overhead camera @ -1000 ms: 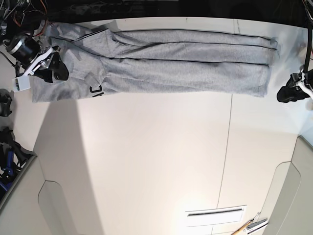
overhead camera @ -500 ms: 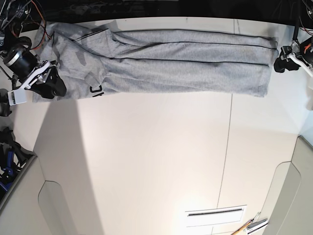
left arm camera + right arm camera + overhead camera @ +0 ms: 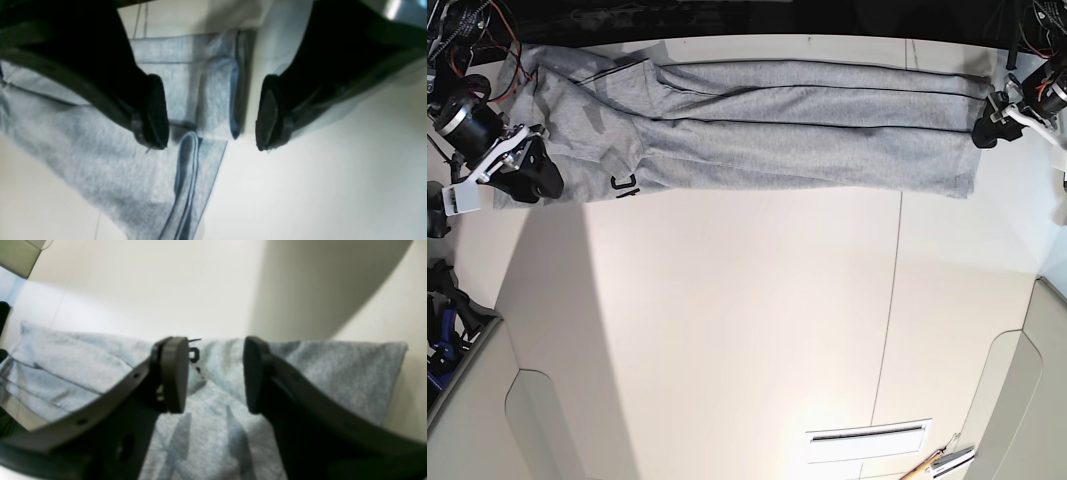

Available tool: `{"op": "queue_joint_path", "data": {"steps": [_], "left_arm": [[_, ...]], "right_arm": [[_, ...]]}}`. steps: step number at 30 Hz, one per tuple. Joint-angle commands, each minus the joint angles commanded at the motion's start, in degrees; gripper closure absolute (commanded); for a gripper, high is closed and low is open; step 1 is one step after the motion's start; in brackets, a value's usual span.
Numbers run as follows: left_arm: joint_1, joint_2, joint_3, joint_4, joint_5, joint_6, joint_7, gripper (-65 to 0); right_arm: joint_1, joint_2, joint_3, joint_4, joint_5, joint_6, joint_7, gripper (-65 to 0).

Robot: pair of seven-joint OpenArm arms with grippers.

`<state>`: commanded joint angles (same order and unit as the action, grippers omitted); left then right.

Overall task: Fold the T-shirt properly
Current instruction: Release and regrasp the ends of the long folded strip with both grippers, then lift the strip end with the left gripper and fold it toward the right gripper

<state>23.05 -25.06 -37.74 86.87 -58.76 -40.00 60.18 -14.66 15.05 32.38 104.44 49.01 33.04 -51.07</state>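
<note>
In the left wrist view, the dark, blurred jaws of the left arm [image 3: 211, 111] hide part of the light heather-grey cotton T-shirt [image 3: 133, 153], whose near end is cut off by the bottom edge. In the right wrist view, the blurred dark jaws of the right arm [image 3: 215, 375] cover stretches of its folds, and the bottom edge crops it too. The black printed mark [image 3: 194, 355] is too partial to read.

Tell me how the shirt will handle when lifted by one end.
The shirt will likely hang floppy, since its cloth lies in soft folds and wrinkles. Its stacked layers look loose, so lifting just the top one could open the fold.
</note>
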Motion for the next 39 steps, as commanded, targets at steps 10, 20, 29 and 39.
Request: {"op": "queue_joint_path", "data": {"steps": [10,20,29,39], "left_arm": [[0.0,0.8,1.5,0.0,-6.3,0.0,3.0,-44.7],[0.0,0.8,7.8,0.0,-6.2,0.0,1.5,-32.3],[-2.8,0.7,7.7,0.1,-4.9,0.0,1.4,0.0],[-10.0,-0.6,6.5,0.2,0.5,0.0,1.3,0.0]], "right_arm": [[0.0,0.0,0.0,0.0,0.1,0.00,-0.2,-26.7],[0.0,0.0,0.0,0.0,0.5,0.00,-0.7,-26.7],[0.0,0.0,0.0,0.0,0.5,0.00,-0.6,-26.7],[0.0,0.0,0.0,0.0,0.3,0.00,-0.6,-26.7]]}}
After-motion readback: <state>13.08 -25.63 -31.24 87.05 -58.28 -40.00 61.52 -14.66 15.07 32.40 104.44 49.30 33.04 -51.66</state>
